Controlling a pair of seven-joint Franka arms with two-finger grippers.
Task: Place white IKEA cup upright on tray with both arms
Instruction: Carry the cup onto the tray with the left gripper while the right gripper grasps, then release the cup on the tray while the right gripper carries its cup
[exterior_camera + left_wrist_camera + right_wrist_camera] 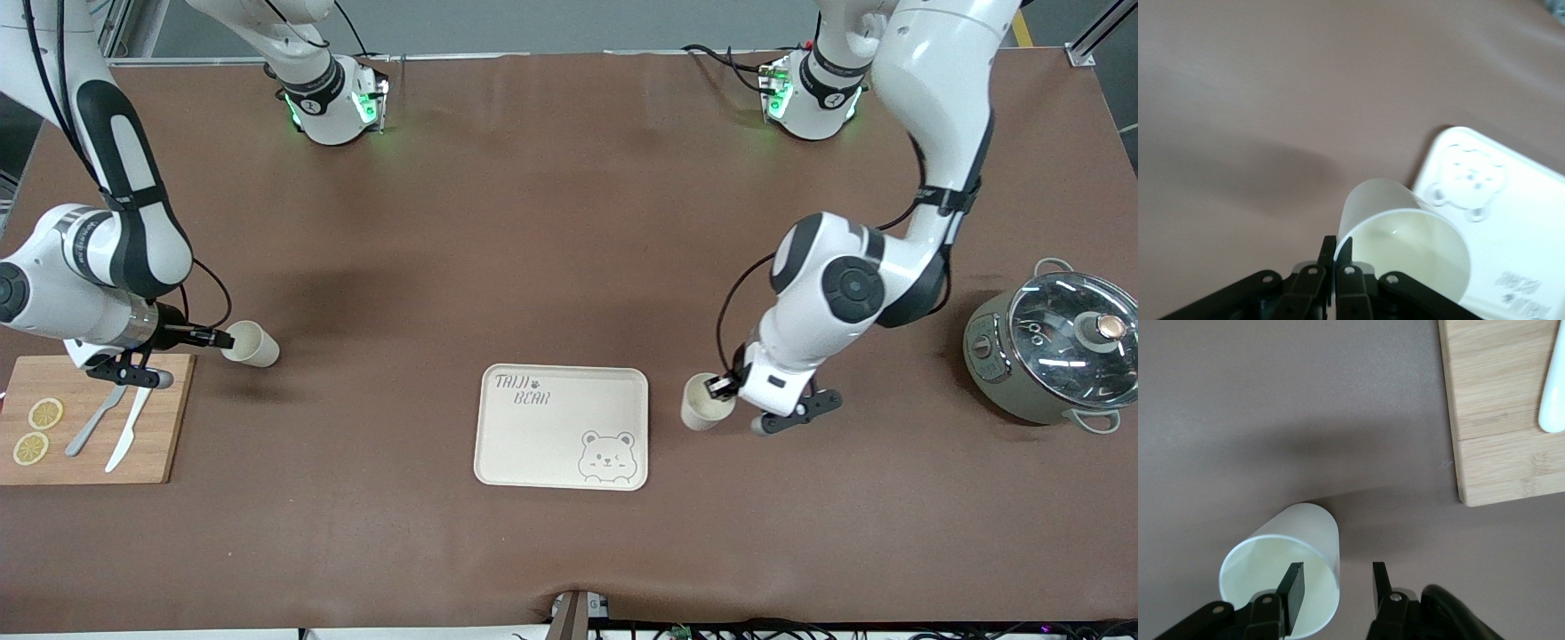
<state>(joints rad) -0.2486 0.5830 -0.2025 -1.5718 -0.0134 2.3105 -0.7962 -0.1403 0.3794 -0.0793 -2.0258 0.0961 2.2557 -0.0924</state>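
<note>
The cream tray (533, 444) with "TAIJI BEAR" lettering lies at the table's middle, near the front camera. It also shows in the left wrist view (1525, 220). My left gripper (720, 385) (1336, 250) is shut on the rim of a white cup (702, 404) (1405, 243). That cup is mouth up, beside the tray toward the left arm's end. A second white cup (253, 345) (1281, 577) stands beside the cutting board, mouth up toward my right gripper (220, 338) (1336, 587). That gripper is open, one finger inside the rim and one outside.
A wooden cutting board (160, 427) (1501, 407) at the right arm's end carries two lemon slices (44, 413), a grey knife and a white knife (129, 431). A grey pot with a glass lid (1053, 351) stands at the left arm's end.
</note>
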